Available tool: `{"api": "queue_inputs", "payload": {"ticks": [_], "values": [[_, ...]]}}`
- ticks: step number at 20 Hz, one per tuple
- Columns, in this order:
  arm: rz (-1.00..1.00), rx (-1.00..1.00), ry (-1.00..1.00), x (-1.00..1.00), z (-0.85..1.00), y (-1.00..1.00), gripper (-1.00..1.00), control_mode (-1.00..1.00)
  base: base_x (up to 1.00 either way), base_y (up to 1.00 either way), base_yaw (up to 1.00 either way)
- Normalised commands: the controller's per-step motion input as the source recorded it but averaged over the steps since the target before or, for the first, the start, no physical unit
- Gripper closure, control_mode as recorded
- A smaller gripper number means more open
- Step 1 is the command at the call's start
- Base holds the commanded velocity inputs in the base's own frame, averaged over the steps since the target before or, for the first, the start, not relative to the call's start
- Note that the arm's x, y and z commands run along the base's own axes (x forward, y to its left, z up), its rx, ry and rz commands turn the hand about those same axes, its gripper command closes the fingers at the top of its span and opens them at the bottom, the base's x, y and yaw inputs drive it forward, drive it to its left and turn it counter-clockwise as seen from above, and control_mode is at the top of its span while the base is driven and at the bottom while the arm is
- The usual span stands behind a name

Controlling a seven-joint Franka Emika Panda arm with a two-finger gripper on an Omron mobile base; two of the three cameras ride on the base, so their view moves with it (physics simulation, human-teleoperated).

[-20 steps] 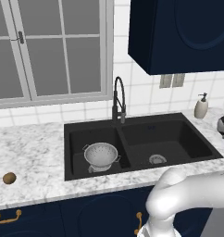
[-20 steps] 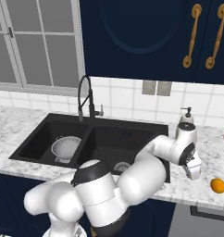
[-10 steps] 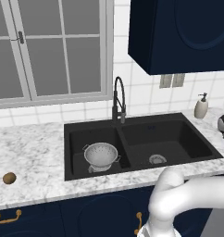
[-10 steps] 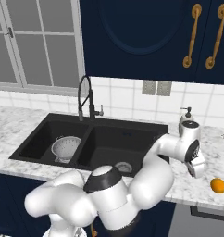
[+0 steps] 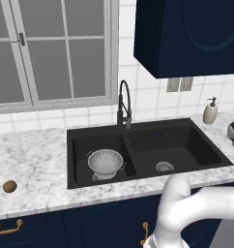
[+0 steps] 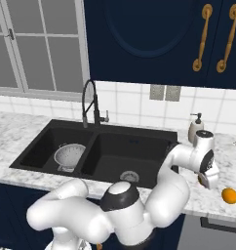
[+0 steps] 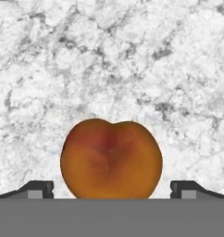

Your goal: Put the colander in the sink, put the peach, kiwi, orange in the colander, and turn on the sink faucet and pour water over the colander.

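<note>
- With the peach (image 7: pixel 111 158) lying on the marbled tabletop (image 7: pixel 114 60) right of the sink (image 6: pixel 98 151), squarely between the two finger tips in the hand view, the gripper (image 7: pixel 111 190) stands wide open, holding nothing.
- To do this pick well, I'd lower straight down until the fingers bracket the fruit's widest part, then close gently; a round peach may roll if only one finger touches it.
- The colander (image 5: pixel 106 162) sits upright in the sink's left basin, and no fruit shows inside it; the right basin holds just its drain.
- The orange (image 6: pixel 229 196) rests on the tabletop near the gripper; the kiwi (image 5: pixel 9 186) lies well apart, left of the sink.
- The faucet (image 5: pixel 124 103) shows no stream.
</note>
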Motion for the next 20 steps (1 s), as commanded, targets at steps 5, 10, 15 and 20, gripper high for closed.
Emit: {"api": "queue_inputs", "payload": {"ticks": [5, 10, 15, 20], "values": [[0.00, 0.00, 0.00, 0.13, -0.15, -0.19, -1.00, -1.00, 0.00, 0.00, 0.00], [0.00, 0.00, 0.00, 0.04, -0.17, -0.12, -1.00, -1.00, 0.00, 0.00, 0.00], [0.00, 0.00, 0.00, 0.00, -0.21, -0.09, 1.00, -1.00, 0.00, 0.00, 0.00], [0.00, 0.00, 0.00, -0.25, -0.37, 0.16, 1.00, -1.00, 0.00, 0.00, 0.00]]}}
